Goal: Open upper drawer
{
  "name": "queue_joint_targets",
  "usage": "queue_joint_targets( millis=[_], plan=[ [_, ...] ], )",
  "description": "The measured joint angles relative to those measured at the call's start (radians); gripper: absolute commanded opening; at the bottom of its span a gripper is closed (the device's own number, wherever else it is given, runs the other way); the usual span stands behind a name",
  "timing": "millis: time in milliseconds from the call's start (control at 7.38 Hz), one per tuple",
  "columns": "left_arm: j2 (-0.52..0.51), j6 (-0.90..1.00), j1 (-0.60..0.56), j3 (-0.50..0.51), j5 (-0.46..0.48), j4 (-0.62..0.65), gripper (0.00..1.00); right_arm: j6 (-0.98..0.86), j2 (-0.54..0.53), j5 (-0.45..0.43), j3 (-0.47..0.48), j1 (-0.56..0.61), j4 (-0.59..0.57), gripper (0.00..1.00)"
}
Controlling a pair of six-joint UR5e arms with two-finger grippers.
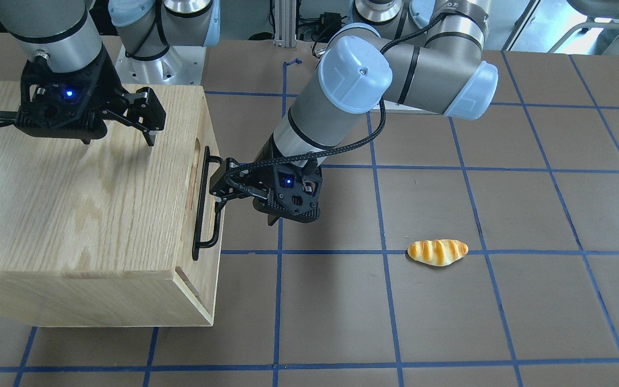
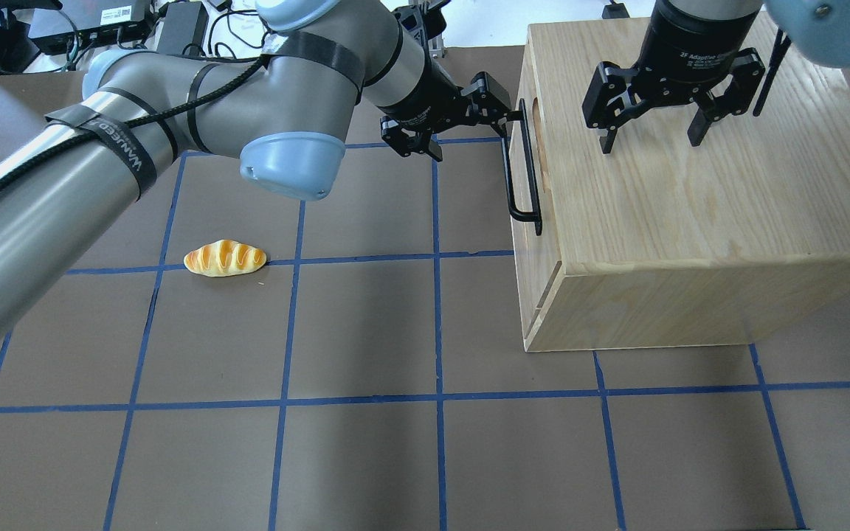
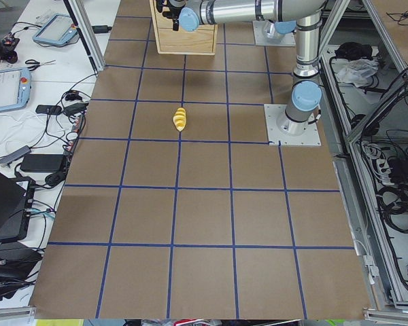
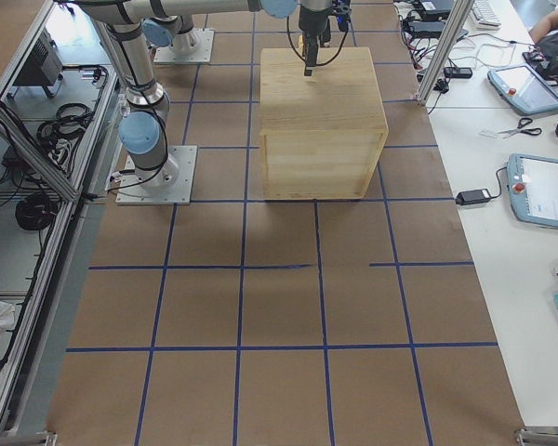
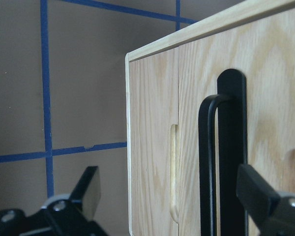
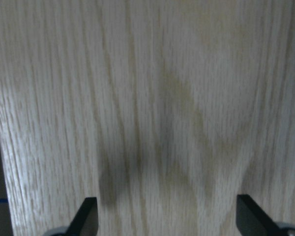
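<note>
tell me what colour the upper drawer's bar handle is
Black. The bar handle shows best in the left wrist-mounted view, dark against the light oak front.

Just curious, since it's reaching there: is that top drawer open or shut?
Shut. The upper drawer front sits flush with the cabinet; no pale interior shows.

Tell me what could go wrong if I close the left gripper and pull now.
1. The left gripper is open with the handle between its fingers, near one end of the bar and close to one finger. An off-centre pull could make the upper drawer bind.
2. The right gripper is open over the cabinet; I cannot tell whether it touches. Unbraced, the cabinet might slide.
</note>
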Motion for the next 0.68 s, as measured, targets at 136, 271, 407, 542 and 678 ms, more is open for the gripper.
queue_joint_targets(
  millis=[136,271,407,542,678],
  plan=[
    [-0.012,0.0,-0.005,-0.001,-0.001,0.003,1.0,0.0,0.0,0.0,0.0,0.0,0.0,1.0],
    [-0.022,0.0,-0.011,-0.002,-0.001,0.003,1.0,0.0,0.0,0.0,0.0,0.0,0.0,1.0],
    [-0.025,0.0,-0.016,-0.002,-0.001,0.003,1.0,0.0,0.0,0.0,0.0,0.0,0.0,1.0],
    [-0.027,0.0,-0.019,-0.002,-0.002,0.004,1.0,-0.001,0.0,0.0,0.0,0.0,0.0,1.0],
    [-0.029,0.002,-0.019,-0.003,-0.003,0.004,1.0,0.0,0.0,0.0,0.0,0.0,0.0,1.0]
  ],
)
